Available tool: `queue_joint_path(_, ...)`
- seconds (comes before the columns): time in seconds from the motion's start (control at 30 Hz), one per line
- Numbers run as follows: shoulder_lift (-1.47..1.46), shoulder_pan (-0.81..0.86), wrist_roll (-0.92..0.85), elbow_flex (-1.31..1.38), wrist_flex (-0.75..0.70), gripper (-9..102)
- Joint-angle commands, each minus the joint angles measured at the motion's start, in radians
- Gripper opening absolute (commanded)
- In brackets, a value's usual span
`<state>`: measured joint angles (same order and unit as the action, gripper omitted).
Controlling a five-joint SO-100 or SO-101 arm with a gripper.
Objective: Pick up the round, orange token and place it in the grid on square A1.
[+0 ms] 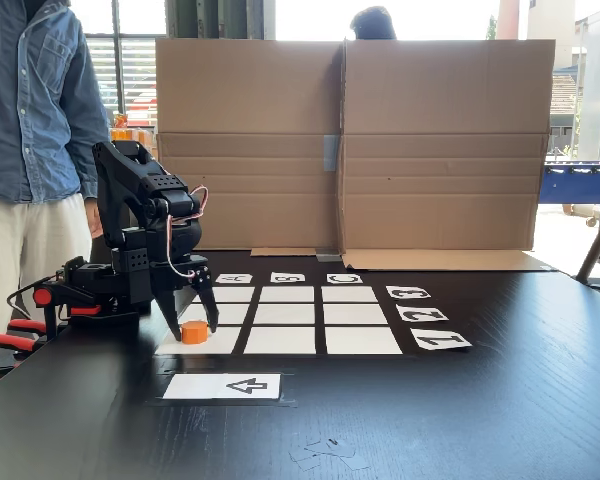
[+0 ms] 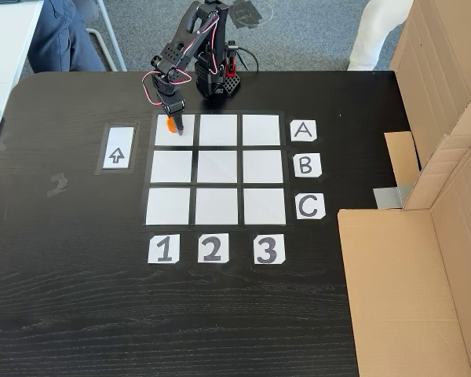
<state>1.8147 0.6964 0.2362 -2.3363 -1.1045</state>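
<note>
Token [image 1: 194, 332] between claw [image 1: 193, 324] tips (A1 [image 2: 163, 135])

Matte black robot arm [image 1: 145, 225] on a black base.
Boxy jointed segments, red and white wires looping near the wrist, two black pointed fingers [image 1: 209, 308], red trim at the base.

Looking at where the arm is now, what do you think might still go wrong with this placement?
1. The gripper straddles the orange token; a finger could drag it while lifting away.
2. The token sits well inside square A1, so only a larger nudge could push it off the square.
</note>
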Motion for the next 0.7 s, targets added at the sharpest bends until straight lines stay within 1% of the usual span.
queue_joint_path(0.0,-0.002,0.006,0.002,0.0,0.006,32)
queue_joint_path(0.37,-0.005,0.034,0.0,0.026,0.048,34)
queue_joint_path(0.67,0.005,0.069,0.005,0.101,0.037,35)
